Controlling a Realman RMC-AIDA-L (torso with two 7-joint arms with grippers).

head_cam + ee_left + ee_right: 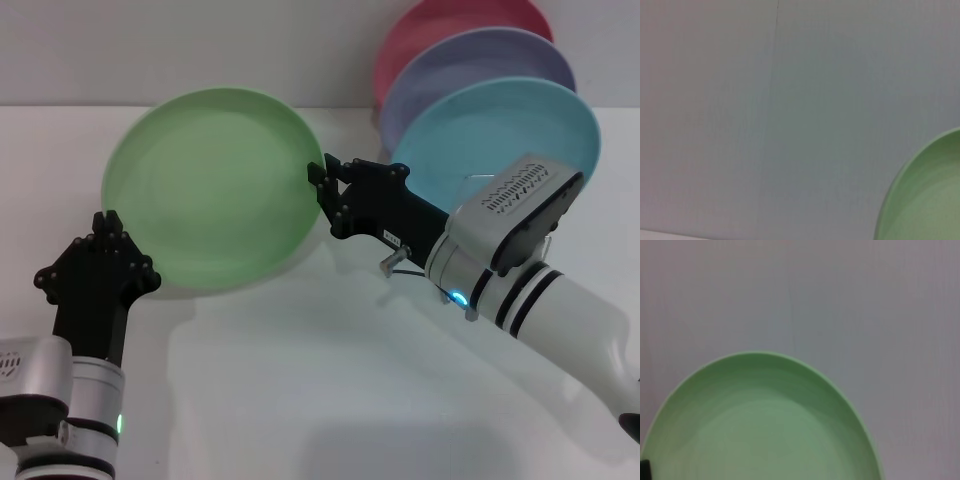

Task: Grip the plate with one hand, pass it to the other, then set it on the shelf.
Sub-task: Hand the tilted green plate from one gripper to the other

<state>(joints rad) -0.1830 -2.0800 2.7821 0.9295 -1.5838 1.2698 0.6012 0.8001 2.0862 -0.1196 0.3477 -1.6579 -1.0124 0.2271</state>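
The pale-green plate (210, 190) is held up off the table, tilted with its face toward my head camera. My right gripper (325, 180) is shut on its right rim. The plate also fills the low part of the right wrist view (765, 425). My left gripper (105, 225) is at the plate's lower left rim; whether it touches the rim is unclear. In the left wrist view only an edge of the plate (925, 195) shows in a corner. The silver wire shelf (394, 262) is mostly hidden behind my right arm.
Three plates stand upright in the shelf at the back right: a sky-blue one (490, 130) in front, a lavender one (470, 65) behind it, and a pink one (450, 20) at the back. The white table (300, 380) lies below.
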